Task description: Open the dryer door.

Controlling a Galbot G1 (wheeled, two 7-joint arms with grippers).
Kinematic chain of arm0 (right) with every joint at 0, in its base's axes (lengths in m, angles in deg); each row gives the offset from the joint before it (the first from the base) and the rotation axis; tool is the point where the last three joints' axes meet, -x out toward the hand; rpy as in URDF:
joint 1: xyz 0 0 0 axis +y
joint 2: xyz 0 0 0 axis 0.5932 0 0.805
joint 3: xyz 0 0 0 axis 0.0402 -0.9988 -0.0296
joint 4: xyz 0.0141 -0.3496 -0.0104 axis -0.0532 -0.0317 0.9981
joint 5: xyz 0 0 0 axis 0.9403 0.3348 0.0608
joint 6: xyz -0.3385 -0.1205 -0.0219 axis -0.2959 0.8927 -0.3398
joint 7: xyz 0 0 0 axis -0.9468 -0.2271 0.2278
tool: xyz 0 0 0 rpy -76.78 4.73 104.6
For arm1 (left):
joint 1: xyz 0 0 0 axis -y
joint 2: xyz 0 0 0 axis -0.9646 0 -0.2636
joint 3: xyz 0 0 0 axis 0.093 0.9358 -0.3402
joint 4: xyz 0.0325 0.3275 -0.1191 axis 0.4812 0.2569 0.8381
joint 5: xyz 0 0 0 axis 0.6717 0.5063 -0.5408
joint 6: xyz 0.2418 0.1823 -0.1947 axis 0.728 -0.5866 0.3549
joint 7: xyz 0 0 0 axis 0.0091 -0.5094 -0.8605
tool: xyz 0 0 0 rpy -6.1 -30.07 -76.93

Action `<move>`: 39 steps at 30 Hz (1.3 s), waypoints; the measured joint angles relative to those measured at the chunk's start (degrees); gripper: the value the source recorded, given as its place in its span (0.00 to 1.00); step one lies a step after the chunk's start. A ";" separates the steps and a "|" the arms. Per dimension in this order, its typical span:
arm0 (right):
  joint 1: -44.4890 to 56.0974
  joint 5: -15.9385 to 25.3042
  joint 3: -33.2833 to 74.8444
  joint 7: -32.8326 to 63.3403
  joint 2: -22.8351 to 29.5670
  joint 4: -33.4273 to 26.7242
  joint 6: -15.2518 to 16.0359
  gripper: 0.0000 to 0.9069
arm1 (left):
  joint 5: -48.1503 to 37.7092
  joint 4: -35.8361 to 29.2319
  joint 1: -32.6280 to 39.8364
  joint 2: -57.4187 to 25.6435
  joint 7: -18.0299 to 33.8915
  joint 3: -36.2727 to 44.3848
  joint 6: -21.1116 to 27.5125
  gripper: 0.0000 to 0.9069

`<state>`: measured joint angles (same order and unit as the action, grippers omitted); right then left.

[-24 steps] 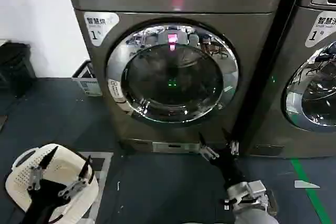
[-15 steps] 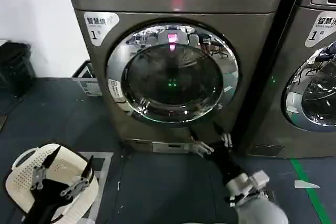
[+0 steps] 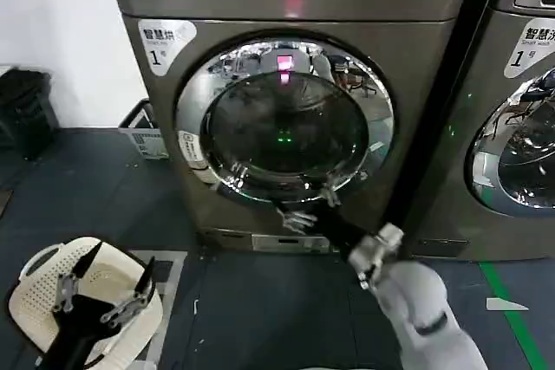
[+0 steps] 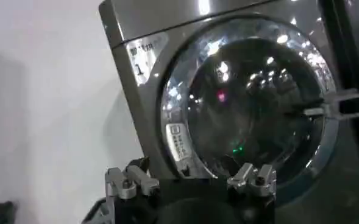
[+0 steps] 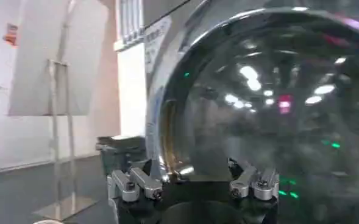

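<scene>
My right gripper (image 3: 310, 207) sits at the low edge of the large round dryer door with its wide shiny chrome ring and dark glass (image 3: 284, 120), fingers spread open, nothing held, tips right at or just off the ring, I can't tell which. From the right wrist view the gripper (image 5: 194, 180) faces the glass close up, with the ring's side edge (image 5: 158, 115) curving away beside it. The door is shut flush in the grey metal dryer front (image 3: 425, 110), above and just ahead of my hand. It's round, so no long axis; what matters is which rim side opens, and I can't see a handle. Right arm is far nearer. Left gripper (image 3: 102, 288) is open, empty, parked low over the white plastic laundry basket (image 3: 35, 301), well apart from the door
</scene>
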<state>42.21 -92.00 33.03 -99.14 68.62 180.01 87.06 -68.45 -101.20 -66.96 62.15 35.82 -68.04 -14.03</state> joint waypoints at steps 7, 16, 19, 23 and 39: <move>-10.37 -2.07 -8.61 0.39 2.99 -11.55 -3.74 1.00 | -0.04 -0.05 0.29 0.12 -0.29 0.00 0.93 1.00; -18.89 -1.30 -13.76 -0.12 6.92 -22.74 -6.09 1.00 | -0.42 -0.11 0.08 0.61 0.33 0.04 0.92 1.00; -20.36 -1.46 -14.52 -0.27 8.34 -25.62 -6.16 1.00 | -0.63 -0.20 0.12 0.55 0.35 0.20 0.98 1.00; -21.58 -1.40 -15.50 -0.82 9.92 -28.41 -6.15 1.00 | -0.62 -0.09 0.18 0.56 0.53 0.82 0.76 1.00; -26.02 -2.01 -18.85 -2.40 13.88 -34.98 -6.26 1.00 | -0.64 0.52 0.30 0.52 1.39 1.08 0.35 1.00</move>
<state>16.19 -94.01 14.18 -101.54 82.51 145.03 80.79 -69.08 -100.69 -66.66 62.67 37.21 -66.95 -13.68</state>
